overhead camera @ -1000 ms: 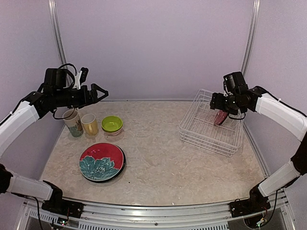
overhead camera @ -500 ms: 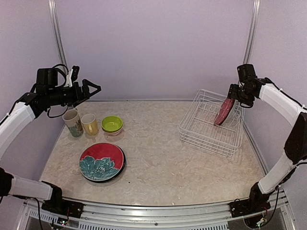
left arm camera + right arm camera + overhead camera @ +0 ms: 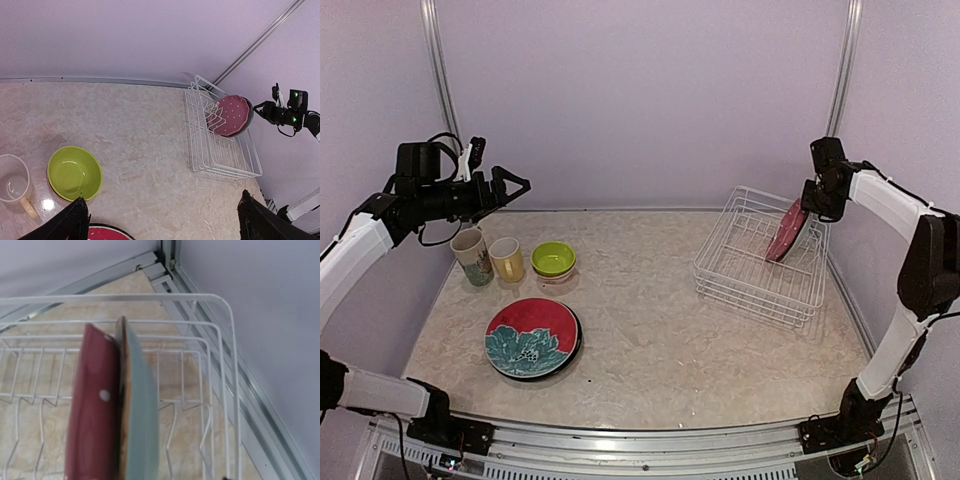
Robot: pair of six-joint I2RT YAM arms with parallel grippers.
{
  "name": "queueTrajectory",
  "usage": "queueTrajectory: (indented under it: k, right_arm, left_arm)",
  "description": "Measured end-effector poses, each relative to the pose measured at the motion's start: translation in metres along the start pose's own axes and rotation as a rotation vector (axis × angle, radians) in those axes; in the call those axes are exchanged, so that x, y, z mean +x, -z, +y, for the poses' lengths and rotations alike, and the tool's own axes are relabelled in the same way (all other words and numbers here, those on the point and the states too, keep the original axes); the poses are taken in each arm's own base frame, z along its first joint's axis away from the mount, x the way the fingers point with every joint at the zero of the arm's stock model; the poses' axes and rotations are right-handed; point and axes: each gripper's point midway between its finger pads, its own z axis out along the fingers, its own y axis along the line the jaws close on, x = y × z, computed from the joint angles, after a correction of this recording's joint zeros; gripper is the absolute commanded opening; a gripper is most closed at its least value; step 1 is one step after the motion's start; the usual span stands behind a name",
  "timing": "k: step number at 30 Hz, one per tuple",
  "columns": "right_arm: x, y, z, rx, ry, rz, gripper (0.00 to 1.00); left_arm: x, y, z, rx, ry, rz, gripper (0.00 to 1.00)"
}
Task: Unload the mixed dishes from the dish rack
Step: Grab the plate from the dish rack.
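Right hand (image 3: 809, 206) shifted rightward, now above pink dotted plate (image 3: 786, 232) edge

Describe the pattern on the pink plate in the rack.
Pink plate: white dots, visible in top external view.

dark plate (image 3: 250, 114) mostly hidden, rim only

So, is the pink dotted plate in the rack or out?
In: the pink dotted plate stands on edge inside the dish rack.
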Motion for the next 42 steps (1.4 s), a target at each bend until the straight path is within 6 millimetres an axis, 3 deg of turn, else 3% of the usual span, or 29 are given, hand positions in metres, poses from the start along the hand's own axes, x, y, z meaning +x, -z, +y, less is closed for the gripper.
queueTrajectory:
  k: [4,16,21,31,36,42]
  right_arm:
    - [0.000,-0.007,0.002,0.002,0.003,0.007,0.45]
    - [0.008,-0.032,0.006,0.028,0.006,0.041,0.24]
    - [0.014,-0.040,0.007,0.036,0.002,0.056,0.21]
    - [0.016,-0.050,0.006,0.066,-0.019,0.061,0.10]
    - [0.014,-0.053,-0.001,0.115,-0.009,0.054,0.00]
    - [0.012,-0.051,0.000,0.149,0.013,0.058,0.00]
  left_arm:
    - [0.000,0.000,0.001,-0.007,-0.003,-0.002,0.99]
    - [0.003,-0.002,-0.001,-0.013,-0.014,0.007,0.99]
    - [0.006,-0.003,-0.003,-0.012,-0.023,0.017,0.99]
    - [0.007,-0.003,-0.002,-0.021,-0.031,0.016,0.99]
    - [0.007,-0.003,-0.002,-0.021,-0.032,0.016,0.99]
    - [0.007,-0.003,-0.002,-0.022,-0.032,0.016,0.99]
